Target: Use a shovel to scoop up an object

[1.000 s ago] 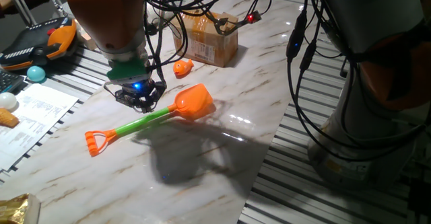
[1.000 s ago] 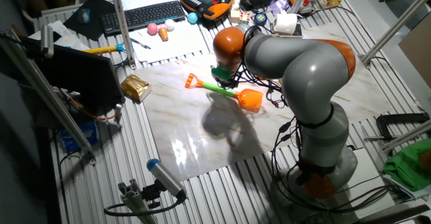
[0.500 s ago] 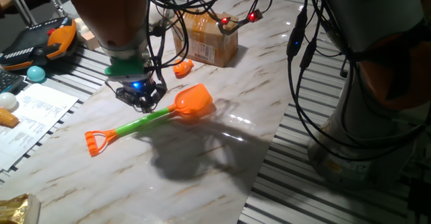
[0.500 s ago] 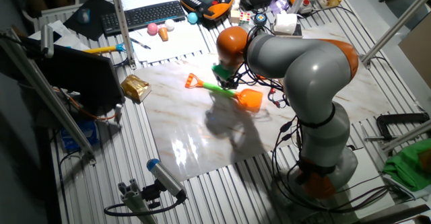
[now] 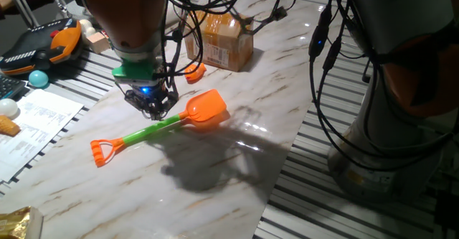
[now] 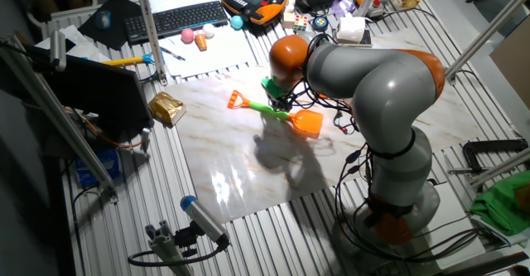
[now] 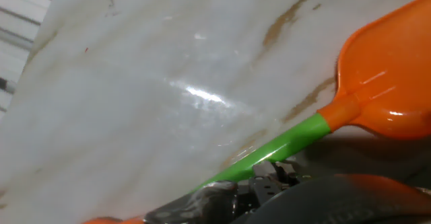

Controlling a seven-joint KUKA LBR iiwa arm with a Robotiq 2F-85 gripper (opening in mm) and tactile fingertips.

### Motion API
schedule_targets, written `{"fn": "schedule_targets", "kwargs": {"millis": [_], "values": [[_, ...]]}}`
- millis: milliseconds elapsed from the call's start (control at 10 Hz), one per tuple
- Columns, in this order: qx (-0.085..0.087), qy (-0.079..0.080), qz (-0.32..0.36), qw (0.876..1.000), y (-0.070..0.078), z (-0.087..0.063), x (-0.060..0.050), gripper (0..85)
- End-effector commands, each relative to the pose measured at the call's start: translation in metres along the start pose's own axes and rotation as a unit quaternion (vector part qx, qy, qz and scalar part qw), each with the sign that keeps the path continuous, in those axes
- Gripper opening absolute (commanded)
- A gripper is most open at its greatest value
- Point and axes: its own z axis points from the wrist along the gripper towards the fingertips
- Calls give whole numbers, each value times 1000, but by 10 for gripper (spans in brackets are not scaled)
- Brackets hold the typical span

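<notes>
Shovel (image 5: 154, 130) lies flat on desk (image 5: 237, 160), green shaft just below claw (image 5: 152, 110); blade beyond, to its side. Claw opening: cannot tell. Likely light, stiff, slippery plastic; grip mid-shaft. Fish toy (image 5: 194, 71) behind claw.

No words or numbers can be read. The box (image 5: 224, 39) has a white label and the paper sheet (image 5: 36, 124) has print, but both are too small.
</notes>
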Motion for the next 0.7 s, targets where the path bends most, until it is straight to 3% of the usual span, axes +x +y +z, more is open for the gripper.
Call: {"fn": "schedule_targets", "kwargs": {"millis": [0,400,500,600], "values": [[44,-40,525,849,0,0,0,7],[39,-47,566,822,-1,-1,0,7],[43,-70,582,809,-1,-1,0,7],[45,-87,581,808,-2,-2,0,7]]}}
